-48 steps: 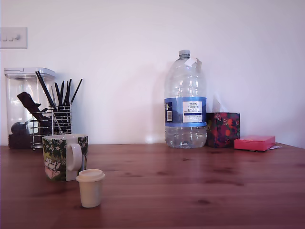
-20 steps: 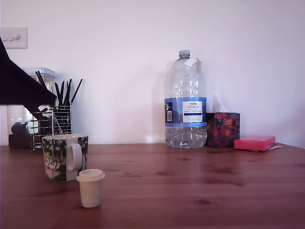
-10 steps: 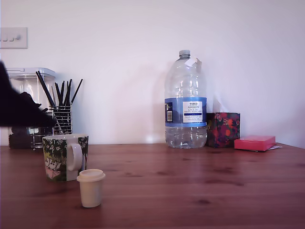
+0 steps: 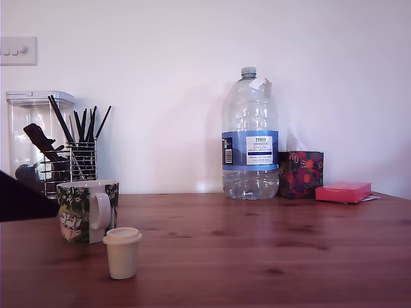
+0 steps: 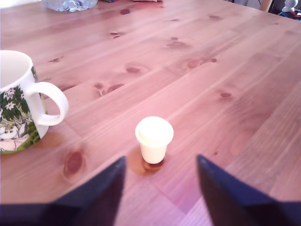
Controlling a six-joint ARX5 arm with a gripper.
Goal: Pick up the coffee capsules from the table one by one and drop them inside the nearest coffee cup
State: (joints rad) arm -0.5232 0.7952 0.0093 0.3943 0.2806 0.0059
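The dark arm (image 4: 22, 199) has dropped lower at the exterior view's left edge than it was half a second ago, when it hung up in front of the jar; now it sits down beside the mug, partly cut off by the frame. Nothing on the table has shifted.

The capsule (image 4: 122, 252) is cream-white and stands wide rim up on the table (image 4: 257, 256), just in front of the mug (image 4: 87, 210) and a little toward the exterior view's right of it, near but not touching. In the wrist view the capsule (image 5: 154, 139) sits ahead of the gripper (image 5: 160, 197), in line with the gap between the two dark fingers (image 5: 101, 193). The jaws stand wide apart, well wider than the capsule, and hold nothing. The fingers have not reached the capsule.

The mug (image 5: 19, 101) is upright, with a green leafy print, a white inside and its handle turned toward the capsule. I can see partway down into it from the wrist view.

Behind the mug in the exterior view stands a wire holder (image 4: 80, 160) of black sticks, with a clear jar (image 4: 32, 138) behind that. Further to the exterior view's right, against the wall, are a big water bottle (image 4: 250, 138), a patterned box (image 4: 300, 174) and a flat red box (image 4: 343, 192). A switch (image 4: 18, 51) is on the wall.
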